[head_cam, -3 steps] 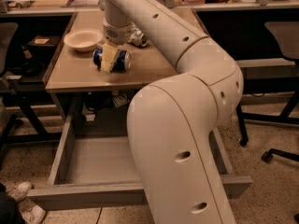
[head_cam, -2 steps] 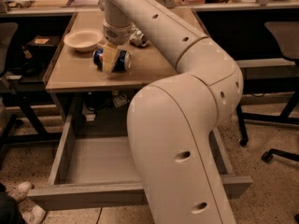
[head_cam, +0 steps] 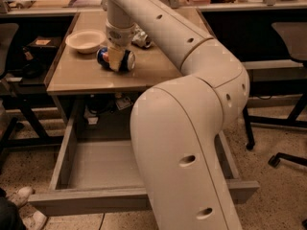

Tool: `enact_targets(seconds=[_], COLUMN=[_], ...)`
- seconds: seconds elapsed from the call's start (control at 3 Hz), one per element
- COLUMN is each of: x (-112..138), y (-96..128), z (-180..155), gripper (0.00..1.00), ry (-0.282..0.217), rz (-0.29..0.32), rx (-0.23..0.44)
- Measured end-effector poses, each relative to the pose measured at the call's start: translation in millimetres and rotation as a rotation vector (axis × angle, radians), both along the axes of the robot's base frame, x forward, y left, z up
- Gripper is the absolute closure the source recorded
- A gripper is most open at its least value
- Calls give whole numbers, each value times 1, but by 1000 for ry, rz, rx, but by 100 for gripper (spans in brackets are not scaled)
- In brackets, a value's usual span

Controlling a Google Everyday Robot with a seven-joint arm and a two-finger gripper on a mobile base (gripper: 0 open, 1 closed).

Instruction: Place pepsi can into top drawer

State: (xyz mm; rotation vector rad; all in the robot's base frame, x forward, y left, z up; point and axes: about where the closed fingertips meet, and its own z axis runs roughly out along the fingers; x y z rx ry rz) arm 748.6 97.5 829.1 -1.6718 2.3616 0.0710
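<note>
The pepsi can (head_cam: pixel 128 61) is blue and lies on its side on the tan table (head_cam: pixel 153 71), near the middle. My gripper (head_cam: pixel 116 58) comes down from above onto the middle of the can and covers it, so only the can's two ends show. The top drawer (head_cam: pixel 103 166) is pulled out wide open below the table's front edge, and its grey front panel (head_cam: pixel 91 201) is nearest the camera. My large white arm hides the drawer's right part.
A white bowl (head_cam: pixel 85 40) stands on the table left of the can. A silver-grey dented can (head_cam: pixel 142 38) lies behind the gripper. Office chairs stand at the right (head_cam: pixel 290 37) and far left (head_cam: pixel 7 37). A person's shoes (head_cam: pixel 21 198) are at the bottom left.
</note>
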Motion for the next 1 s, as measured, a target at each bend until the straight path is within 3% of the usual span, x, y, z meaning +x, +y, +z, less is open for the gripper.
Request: enact_targets(seconds=[0.33,0.67,1.0], x=[0,-2,-17], y=[0,-3,-17], z=[0,3,11], gripper=[89,100,100], ry=[0,-8,-9], rz=[0,2,-12], rx=[0,34,65])
